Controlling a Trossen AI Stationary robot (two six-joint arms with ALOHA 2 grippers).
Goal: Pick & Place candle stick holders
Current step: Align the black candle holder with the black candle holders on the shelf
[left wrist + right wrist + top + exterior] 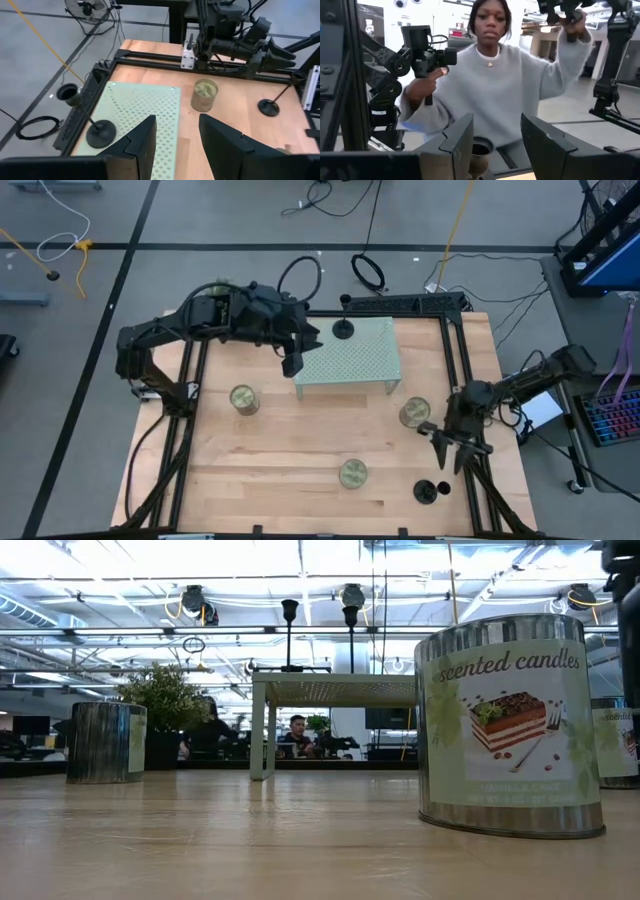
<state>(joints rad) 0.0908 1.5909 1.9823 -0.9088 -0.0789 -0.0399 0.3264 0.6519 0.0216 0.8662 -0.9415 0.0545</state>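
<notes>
Altogether three candle stick holders (343,329) (430,491), three tins (244,399)

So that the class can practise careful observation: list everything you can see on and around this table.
holders: 3, black; two upright on the rack, one on the table's front right.
tins: 3, greenish-gold; left, right and front centre of the table.
rack: 1, pale green, perforated; back centre of the table.
table: 1, pale wood with a black frame.
cables: several, black; on the floor behind the table.
person: 1, grey sweater; beyond the table, in the right wrist view.
left gripper: open, over the rack's left end.
right gripper: open, by the front-right holder.
</notes>
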